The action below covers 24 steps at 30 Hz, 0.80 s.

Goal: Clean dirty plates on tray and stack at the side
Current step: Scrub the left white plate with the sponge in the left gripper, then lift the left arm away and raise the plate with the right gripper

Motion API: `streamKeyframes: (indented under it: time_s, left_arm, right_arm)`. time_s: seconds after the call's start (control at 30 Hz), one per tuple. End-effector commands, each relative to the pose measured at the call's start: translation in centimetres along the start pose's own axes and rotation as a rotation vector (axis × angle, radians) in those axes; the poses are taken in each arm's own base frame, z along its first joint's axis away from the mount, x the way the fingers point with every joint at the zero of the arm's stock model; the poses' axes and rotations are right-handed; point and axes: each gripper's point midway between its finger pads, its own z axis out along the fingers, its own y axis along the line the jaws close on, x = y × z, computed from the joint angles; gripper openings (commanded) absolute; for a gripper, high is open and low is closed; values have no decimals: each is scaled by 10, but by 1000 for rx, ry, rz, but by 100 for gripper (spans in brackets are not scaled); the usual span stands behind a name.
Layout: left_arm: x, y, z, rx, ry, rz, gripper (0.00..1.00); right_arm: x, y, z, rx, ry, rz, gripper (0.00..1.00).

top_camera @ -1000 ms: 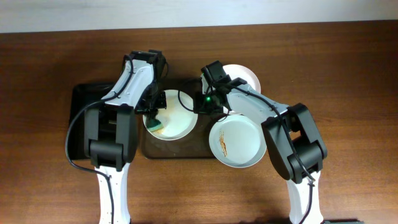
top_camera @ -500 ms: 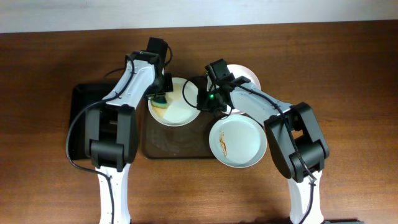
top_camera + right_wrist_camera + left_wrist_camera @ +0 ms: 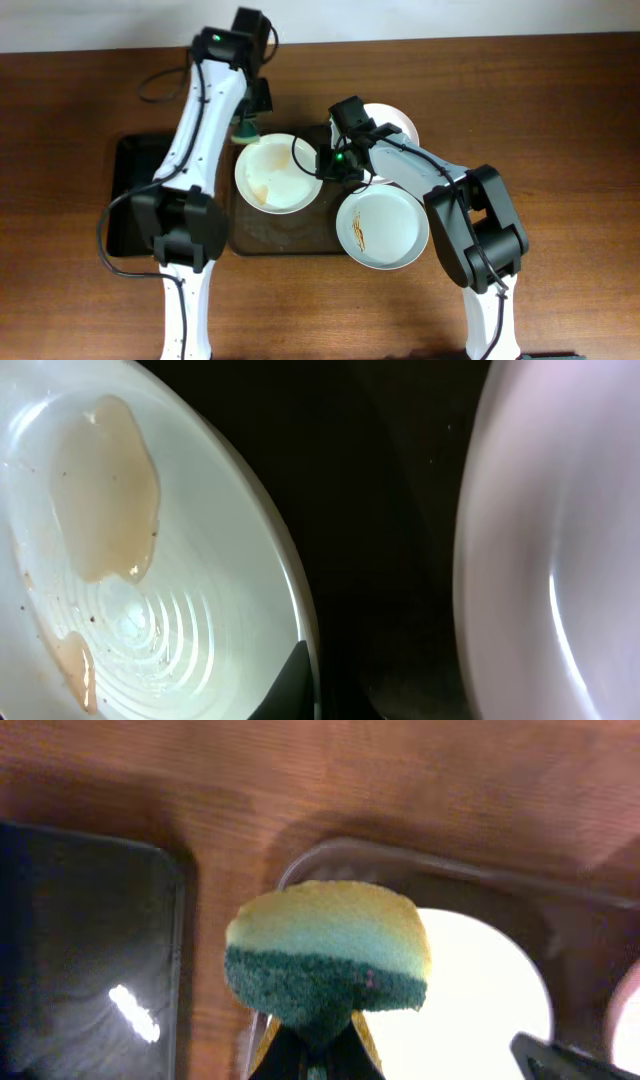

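Step in hand: scrubbing. Left gripper (image 3: pixel 315 1050) pinches sponge (image 3: pixel 325 960), lifted at upper left; right gripper (image 3: pixel 325 163) clamps rim of smeared plate (image 3: pixel 272 178), centre frame, on tray (image 3: pixel 275 238) — residue showing. Next: sponge held up, away from plate — steady rim hold.

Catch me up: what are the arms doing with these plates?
The left gripper holds a yellow-green sponge in the air near the far edge of the brown tray. The right gripper appears to pinch the rim of the smeared plate on that tray, with brownish liquid in it. A streaked plate overhangs the tray's right edge; a third plate sits past the right arm.
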Motion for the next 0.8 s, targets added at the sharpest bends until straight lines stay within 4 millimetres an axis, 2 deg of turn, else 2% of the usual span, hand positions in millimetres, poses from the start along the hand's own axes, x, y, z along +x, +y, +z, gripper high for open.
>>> streamKeyframes:
  time_s: [0.0, 0.03, 0.1, 0.13, 0.17, 0.2, 0.23, 0.3, 0.4, 0.47, 0.63, 0.77]
  left_arm:
    - [-11, 19, -19, -7, -34, -39, 1]
    - [-9, 23, -17, -10, -19, -43, 1]
    - [-7, 25, -15, -15, -6, -45, 1]
    - [-7, 25, -15, -15, -7, -45, 1]
    - [-8, 25, -15, -14, -9, -46, 1]
    - [-8, 25, -15, -13, -11, -46, 1]
    - [-8, 25, -15, -13, -12, -46, 1]
    - [-8, 25, -15, -12, -13, -46, 1]
    - [-9, 25, -15, -11, -16, -48, 1]
    - [-10, 25, -15, -10, -19, -49, 1]
    - [-11, 25, -15, -10, -21, -50, 1]
    - [-12, 29, -14, -11, -21, -59, 1]
  right_arm:
    - [17, -5, 10, 9, 61, 4, 18]
    - [19, -7, 9, 15, 71, 9, 38]
    - [23, -9, 9, 24, 84, 23, 51]
    - [23, -9, 9, 24, 84, 23, 52]
    - [23, -9, 9, 27, 82, 23, 49]
    - [22, -11, 9, 36, 78, 22, 41]
    - [22, -13, 9, 49, 74, 22, 24]
    - [23, -14, 9, 54, 78, 24, 5]
    - [28, -16, 8, 67, 98, 60, 4]
    - [27, -12, -1, 67, 98, 59, 4]
    - [14, 3, -55, 128, 45, 13, 4]
    - [3, -4, -96, 257, -28, -16, 4]
